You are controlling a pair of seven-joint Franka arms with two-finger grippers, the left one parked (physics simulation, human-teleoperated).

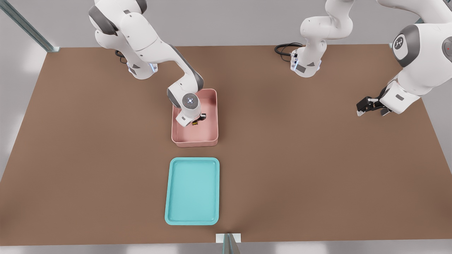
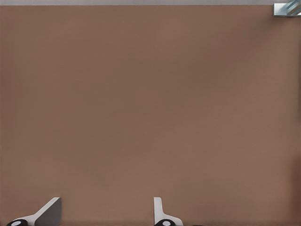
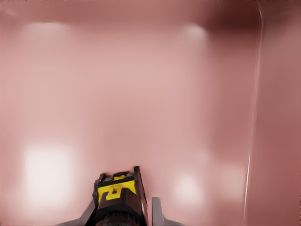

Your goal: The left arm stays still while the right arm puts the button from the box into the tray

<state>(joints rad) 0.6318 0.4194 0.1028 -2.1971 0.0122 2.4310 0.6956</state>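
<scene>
While the gripper (image 1: pixel 196 121) is sunk inside the box (image 1: pixel 212 138), the button (image 3: pixel 117 192) is seen pinched between its fingers (image 3: pixel 156 212), low over the box floor. Nothing has been delivered yet: the lift and the carry to the tray (image 1: pixel 192 191) are left.

On the table (image 1: pixel 317 169), the box (image 1: pixel 212 138) sat near the middle, and the tray (image 1: pixel 192 223) lay just nearer the front edge. The gripper (image 1: pixel 196 121) hung inside the box, where the button (image 3: pixel 117 192) sat between its fingers.
</scene>
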